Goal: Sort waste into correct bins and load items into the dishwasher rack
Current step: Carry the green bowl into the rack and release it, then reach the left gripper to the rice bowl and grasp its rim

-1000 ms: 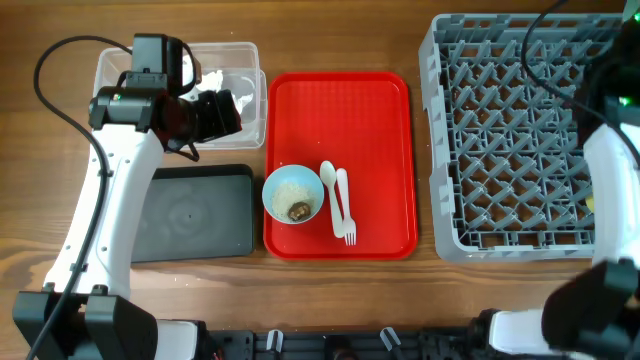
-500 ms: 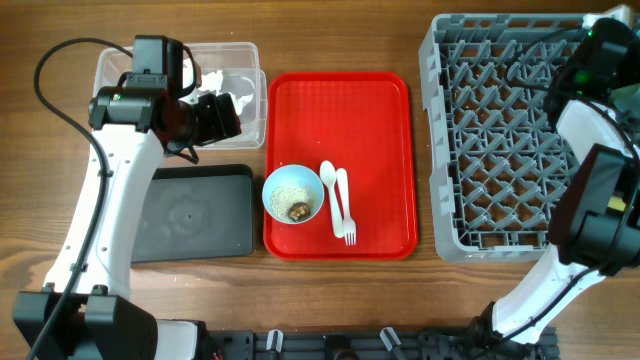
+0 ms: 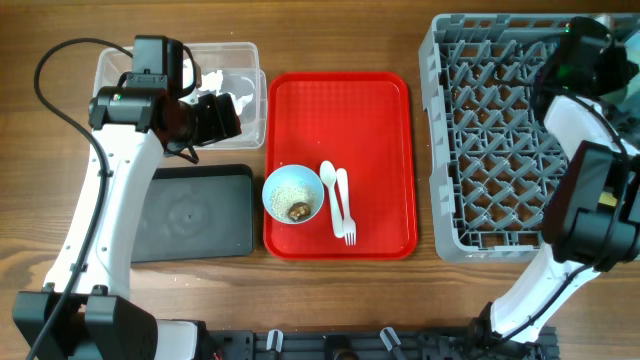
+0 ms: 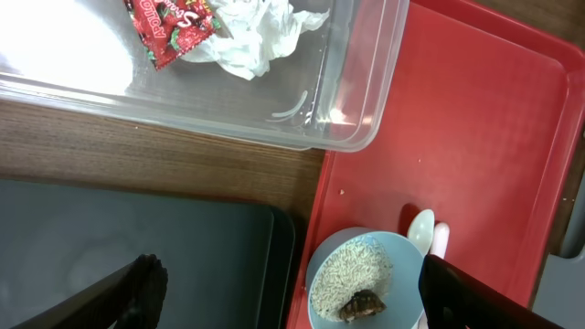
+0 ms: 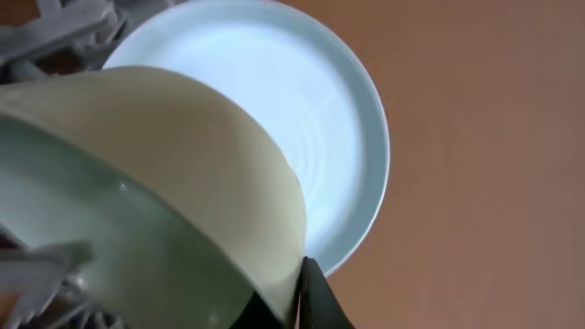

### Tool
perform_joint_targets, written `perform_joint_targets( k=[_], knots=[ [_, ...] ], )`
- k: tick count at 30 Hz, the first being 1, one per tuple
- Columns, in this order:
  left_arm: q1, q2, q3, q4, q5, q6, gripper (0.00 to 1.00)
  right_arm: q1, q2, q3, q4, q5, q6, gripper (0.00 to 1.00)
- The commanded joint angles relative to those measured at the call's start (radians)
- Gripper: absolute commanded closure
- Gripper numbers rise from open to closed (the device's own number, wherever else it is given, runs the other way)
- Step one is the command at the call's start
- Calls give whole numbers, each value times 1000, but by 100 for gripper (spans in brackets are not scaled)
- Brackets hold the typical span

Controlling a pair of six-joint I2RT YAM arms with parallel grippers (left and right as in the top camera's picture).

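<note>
On the desk [image 3: 425,295], a brown wood-grain top, both arm bases [image 3: 90,325] sit along the near edge.

1. Far-left corner: the clear tub [image 3: 250,60] holds the red wrapper [image 4: 169,27] and the tissue [image 4: 251,37], which touch each other.
2. Left side, nearer than the tub: the black tray [image 3: 190,215] lies flat, its long sides parallel to the near edge.
3. Centre: the red tray [image 3: 340,110]. The tub's near-right corner meets its left rim.
4. Near-left corner of the red tray: the bowl [image 3: 270,185] holds white crumbs [image 3: 292,188] and a brown bit [image 3: 298,211].
5. Just right of the bowl: the spoon [image 3: 329,195] and fork [image 3: 345,210] lie side by side, the spoon's handle toward the near edge, the fork's toward the far edge.
6. Right side: the grey rack [image 3: 500,130] reaches from the far edge almost to the near edge.

Left gripper [image 3: 222,115]: hangs over the tub's near-right corner. Its fingers [image 4: 146,283] are spread wide with nothing between them.

Right gripper [image 5: 306,297]: sits over the rack's far-right part, closed. The wrist view shows it pinching the rim of a pale yellow cup [image 5: 183,155]. The plate [image 5: 311,110] lies behind the cup, with rack pegs at the upper left of that view. Whether the plate stands in the rack cannot be told.
</note>
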Motion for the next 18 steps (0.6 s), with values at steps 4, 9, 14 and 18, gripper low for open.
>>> perform_joint_targets(
  k=[4, 9, 14, 18],
  knots=[
    [4, -21, 1, 0, -6, -1, 11, 46, -54, -14, -128, -1, 254, 55],
    [4, -21, 1, 3, -6, -1, 10, 52, -277, -14, -233, -223, 307, 29],
    [4, -21, 1, 3, -6, -1, 9, 106, -486, -14, -597, -852, 496, 27],
    [4, -21, 1, 3, -6, -2, 7, 219, -541, -14, -822, -1291, 705, 30]
  ],
)
